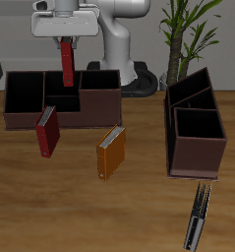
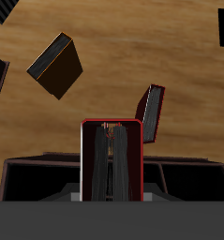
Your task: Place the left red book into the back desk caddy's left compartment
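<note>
Gripping the left red book (image 1: pixel 67 61) upright between my fingers, I am holding it in the air above the back desk caddy (image 1: pixel 60 98), with my gripper (image 1: pixel 66 39) clamped on its upper end. In the exterior view the book is hanging vertically, its lower end reaching down over the caddy's middle stepped section, close to the back wall. In the wrist view I am looking straight down along the book (image 2: pixel 111 159): its dark red cover is framing the dark grey page edge, and the caddy's dark walls (image 2: pixel 179 173) are spreading out to both sides beneath it. The caddy's end bin (image 1: pixel 23 94), squarish and black-lined, is sitting at the end of the row away from the narrower caddy (image 1: pixel 194 128), and the book is not inside it. A second red book (image 1: pixel 47 131) is standing clear of the front wall of the back caddy, its lower end resting on the table (image 1: pixel 139 217). An orange-brown book (image 1: pixel 110 154) is standing on the table nearer the front edge, apart from both caddies. A dark slim object (image 1: pixel 197 219) is lying near the table's front edge; I cannot tell what it is.
</note>
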### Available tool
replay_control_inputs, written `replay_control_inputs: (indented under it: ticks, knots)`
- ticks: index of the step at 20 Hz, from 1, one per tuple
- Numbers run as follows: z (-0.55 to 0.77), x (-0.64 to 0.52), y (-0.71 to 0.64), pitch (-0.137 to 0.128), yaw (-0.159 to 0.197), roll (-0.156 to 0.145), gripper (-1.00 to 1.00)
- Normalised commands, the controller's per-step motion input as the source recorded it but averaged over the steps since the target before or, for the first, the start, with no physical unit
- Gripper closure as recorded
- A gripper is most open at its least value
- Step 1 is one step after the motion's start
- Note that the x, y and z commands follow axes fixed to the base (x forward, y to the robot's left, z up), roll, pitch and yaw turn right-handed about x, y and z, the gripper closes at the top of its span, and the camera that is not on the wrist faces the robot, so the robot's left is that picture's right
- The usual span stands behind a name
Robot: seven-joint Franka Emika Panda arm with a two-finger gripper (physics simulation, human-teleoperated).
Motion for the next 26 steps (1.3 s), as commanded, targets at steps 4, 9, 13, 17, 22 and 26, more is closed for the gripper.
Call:
replay_control_inputs:
  ticks: [4,9,13,17,22,26]
  knots:
    - [-0.02,-0.28,-0.3,-0.024,0.057,0.001,1.0]
    - [-0.11,-0.22,-0.21,0.007,-0.009,-0.033,1.0]
    - [-0.1,-0.2,-0.29,0.001,0.017,-0.028,1.0]
    - [-0.03,-0.2,-0.35,-0.024,0.005,-0.049,1.0]
    - [-0.02,-0.04,-0.38,-0.011,-0.023,-0.054,1.0]
    - [-0.04,-0.01,-0.36,-0.017,-0.009,-0.046,1.0]
